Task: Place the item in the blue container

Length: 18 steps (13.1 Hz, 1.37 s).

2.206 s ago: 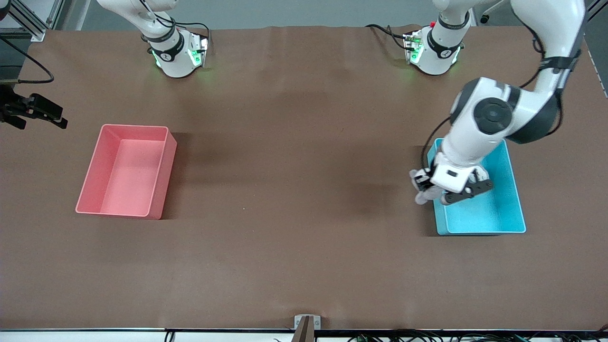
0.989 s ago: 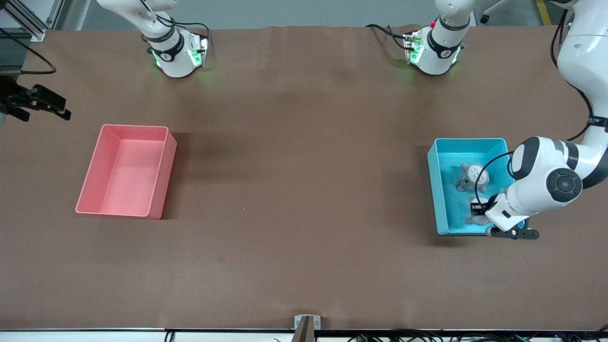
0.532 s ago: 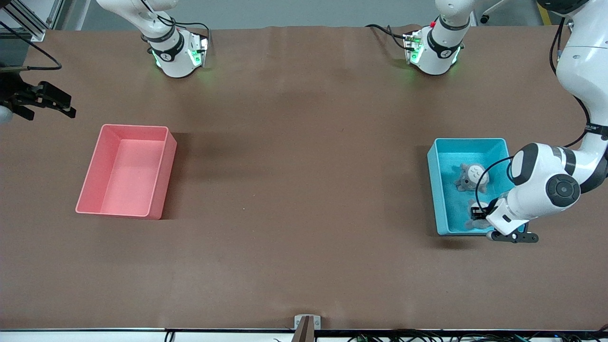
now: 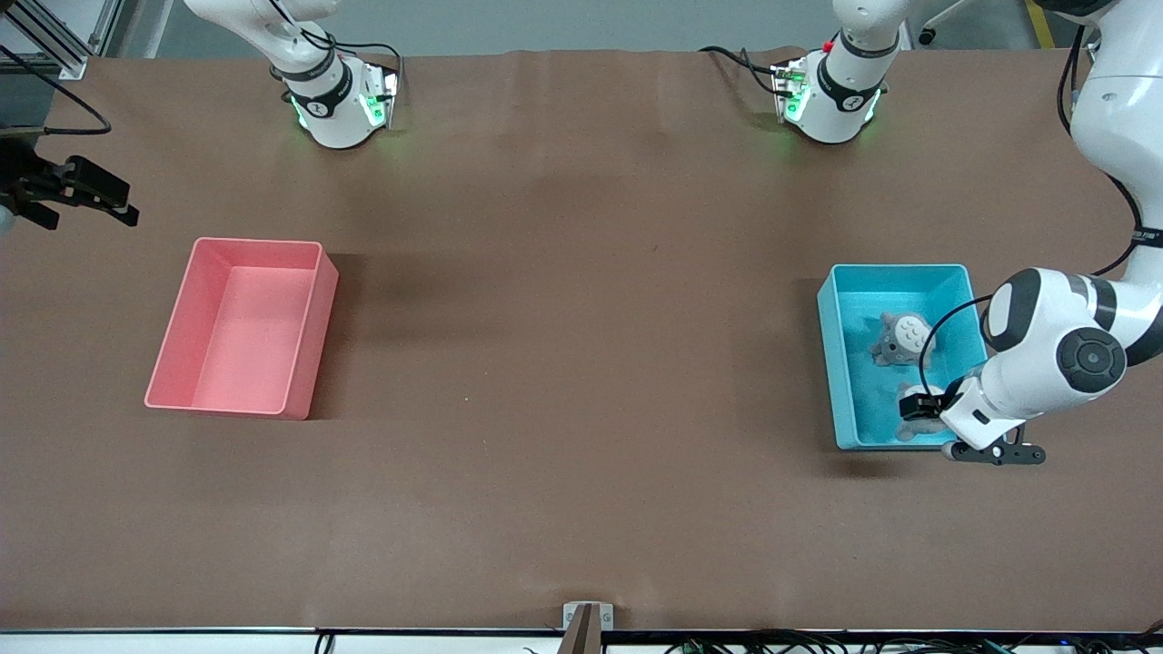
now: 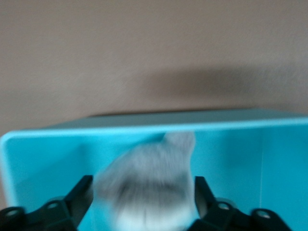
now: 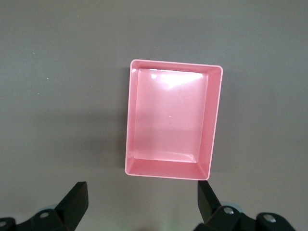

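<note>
Risk is the grey plush [image 5: 147, 185] snagging as the left pincer [image 4: 919, 406], open around it low inside the blue container [image 4: 834, 350] near its front wall, is releasing; right pincer [image 6: 139, 204] is waiting spread above the pink bin [image 6: 171, 120].

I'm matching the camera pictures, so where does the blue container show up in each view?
Front view: blue container at the left arm's end of the table, two plush toys inside.
Left wrist view: its wall fills the lower half.
Right wrist view: not in it.
Shared landmark: the grey plush toy between the left gripper's fingers.
</note>
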Each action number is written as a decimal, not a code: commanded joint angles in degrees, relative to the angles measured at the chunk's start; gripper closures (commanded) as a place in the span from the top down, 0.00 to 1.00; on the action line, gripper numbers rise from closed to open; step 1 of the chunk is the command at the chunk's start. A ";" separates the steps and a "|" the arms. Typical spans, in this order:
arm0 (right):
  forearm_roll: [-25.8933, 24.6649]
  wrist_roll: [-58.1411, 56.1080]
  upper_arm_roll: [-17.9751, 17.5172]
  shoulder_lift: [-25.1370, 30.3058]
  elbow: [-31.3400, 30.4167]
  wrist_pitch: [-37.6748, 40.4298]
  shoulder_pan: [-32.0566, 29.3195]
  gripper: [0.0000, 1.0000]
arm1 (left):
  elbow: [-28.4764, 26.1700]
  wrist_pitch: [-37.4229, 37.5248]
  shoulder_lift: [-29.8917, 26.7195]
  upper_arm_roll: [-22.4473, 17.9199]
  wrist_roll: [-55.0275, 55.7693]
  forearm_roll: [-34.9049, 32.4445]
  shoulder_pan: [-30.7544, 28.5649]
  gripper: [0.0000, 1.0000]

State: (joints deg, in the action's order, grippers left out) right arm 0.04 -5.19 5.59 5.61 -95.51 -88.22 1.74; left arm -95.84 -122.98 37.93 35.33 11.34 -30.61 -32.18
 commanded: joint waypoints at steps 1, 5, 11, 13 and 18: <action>-0.48 -1.92 -0.32 1.86 -1.87 -0.82 -1.29 1.00 | -0.75 5.54 -5.75 0.18 -0.70 1.24 0.01 1.00; -0.48 -1.93 -0.50 1.86 -1.87 -0.64 -1.21 1.00 | -0.75 11.60 -11.11 0.44 -2.45 5.72 -1.13 1.00; -0.48 -1.84 -0.50 1.86 -1.87 -0.55 -1.21 1.00 | -0.40 20.49 -25.86 0.27 -9.93 22.41 -5.00 1.00; -0.48 -1.93 -0.50 1.87 -1.87 -0.55 -1.21 1.00 | 0.48 22.77 -30.61 -0.52 -10.28 27.42 -5.09 1.00; -0.48 -1.93 -0.58 1.86 -1.87 -0.47 -1.12 1.00 | 9.16 33.31 -33.62 -3.75 -9.58 29.46 -0.03 1.00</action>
State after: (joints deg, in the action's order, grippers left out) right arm 0.01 -6.42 5.58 5.69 -95.67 -88.26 1.10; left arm -90.69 -93.47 3.90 34.57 2.09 -2.03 -36.22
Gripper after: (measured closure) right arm 0.000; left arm 0.000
